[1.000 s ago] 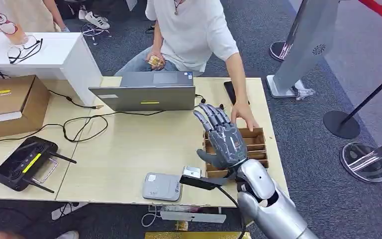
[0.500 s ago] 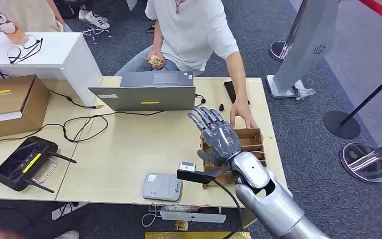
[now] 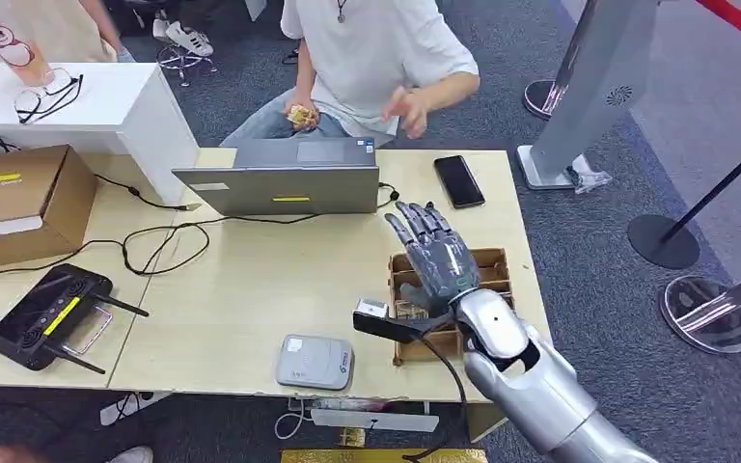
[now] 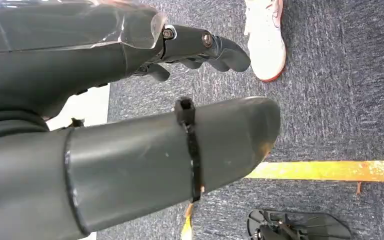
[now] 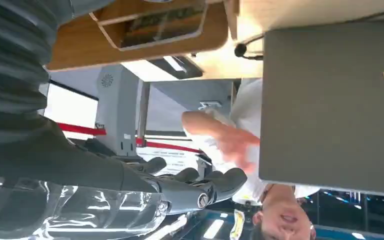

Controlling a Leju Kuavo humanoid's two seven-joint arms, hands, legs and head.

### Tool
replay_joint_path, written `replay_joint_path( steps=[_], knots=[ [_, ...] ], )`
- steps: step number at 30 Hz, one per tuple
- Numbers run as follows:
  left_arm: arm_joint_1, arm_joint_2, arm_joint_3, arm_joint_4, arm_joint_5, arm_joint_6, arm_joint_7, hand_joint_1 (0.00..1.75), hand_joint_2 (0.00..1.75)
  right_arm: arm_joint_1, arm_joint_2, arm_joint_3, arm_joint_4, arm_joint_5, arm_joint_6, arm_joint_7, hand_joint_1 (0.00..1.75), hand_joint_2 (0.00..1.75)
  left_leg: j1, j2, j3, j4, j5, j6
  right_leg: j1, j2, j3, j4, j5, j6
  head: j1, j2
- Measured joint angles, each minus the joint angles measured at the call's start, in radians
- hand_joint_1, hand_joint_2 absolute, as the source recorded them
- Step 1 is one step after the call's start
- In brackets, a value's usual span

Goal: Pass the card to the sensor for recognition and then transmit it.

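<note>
On the worktop (image 3: pixel 251 289), by the robot's near right corner, stands a brown card tray (image 3: pixel 498 273) with slotted compartments; the grey sensor (image 3: pixel 315 362) lies flat near the front edge, just to the tray's left. A laptop (image 3: pixel 280 188) sits at the far side, a phone (image 3: pixel 459 180) beside it, and a person (image 3: pixel 376 58) sits behind the worktop with one hand raised. Judged from how things lie, the task is at its start: no card is held, nothing rests on the sensor, and both the reading and the hand-over are left to do. The right hand (image 3: pixel 436 256) hovers over the tray with its fingers spread and straight, holding nothing. Cards seem to stand in the tray's left compartments, under or just beside the palm, though they are too small to make out surely. The left hand (image 4: pixel 200 47) hangs over the carpet, fingers loosely curled with nothing in them; it counts as open
</note>
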Motion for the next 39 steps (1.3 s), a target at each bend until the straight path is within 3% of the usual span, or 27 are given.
replay_joint_path(
  steps=[15, 27, 31, 32, 34, 37, 39],
  knots=[
    [0.001, 0.0, 0.0, 0.0, 0.006, 0.002, 0.0, 0.0, 0.0, 0.052, -0.074, -0.024, -0.072, 0.034, 0.075, 0.02, 0.0, 1.75, 0.0, 0.0, 0.0, 0.0, 0.0, 0.0, 0.0, 0.0, 0.0, 0.0, 0.0, 0.0, 0.0, 0.0],
    [0.001, 0.0, 0.0, 0.0, 0.005, 0.002, 0.0, 0.0, 0.0, 0.032, -0.084, -0.024, -0.071, 0.015, 0.08, 0.01, 0.0, 1.75, 0.0, 0.0, 0.0, 0.0, 0.0, 0.0, 0.0, 0.0, 0.0, 0.0, 0.0, 0.0, 0.0, 0.0],
    [0.002, 0.0, 0.0, 0.0, 0.002, 0.003, 0.0, 0.0, 0.0, 0.032, -0.089, -0.024, -0.072, 0.016, 0.08, 0.013, 0.14, 1.75, 0.0, 0.0, 0.0, 0.0, 0.0, 0.0, 0.0, 0.0, 0.0, 0.0, 0.0, 0.0, 0.0, 0.0],
    [0.002, 0.0, 0.0, 0.0, 0.002, 0.003, 0.0, 0.0, 0.0, 0.032, -0.09, -0.024, -0.072, 0.016, 0.08, 0.013, 0.37, 1.75, 0.0, 0.0, 0.0, 0.0, 0.0, 0.0, 0.0, 0.0, 0.0, 0.0, 0.0, 0.0, 0.0, 0.0],
    [0.002, 0.0, 0.0, 0.0, 0.002, 0.003, 0.0, 0.0, 0.0, 0.032, -0.091, -0.024, -0.072, 0.017, 0.08, 0.013, 0.4, 1.75, 0.0, 0.0, 0.0, 0.0, 0.0, 0.0, 0.0, 0.0, 0.0, 0.0, 0.0, 0.0, 0.0, 0.0],
    [0.002, 0.0, 0.0, 0.0, 0.002, 0.003, 0.0, 0.0, 0.0, 0.032, -0.092, -0.024, -0.072, 0.017, 0.08, 0.013, 0.23, 1.75, 0.0, 0.0, 0.0, 0.0, 0.0, 0.0, 0.0, 0.0, 0.0, 0.0, 0.0, 0.0, 0.0, 0.0],
    [0.001, 0.0, 0.0, 0.0, -0.001, 0.001, 0.0, 0.0, 0.0, 0.033, -0.092, -0.024, -0.072, 0.017, 0.08, 0.013, 0.26, 1.75, 0.0, 0.0, 0.0, 0.0, 0.0, 0.0, 0.0, 0.0, 0.0, 0.0, 0.0, 0.0, 0.0, 0.0]
  ],
)
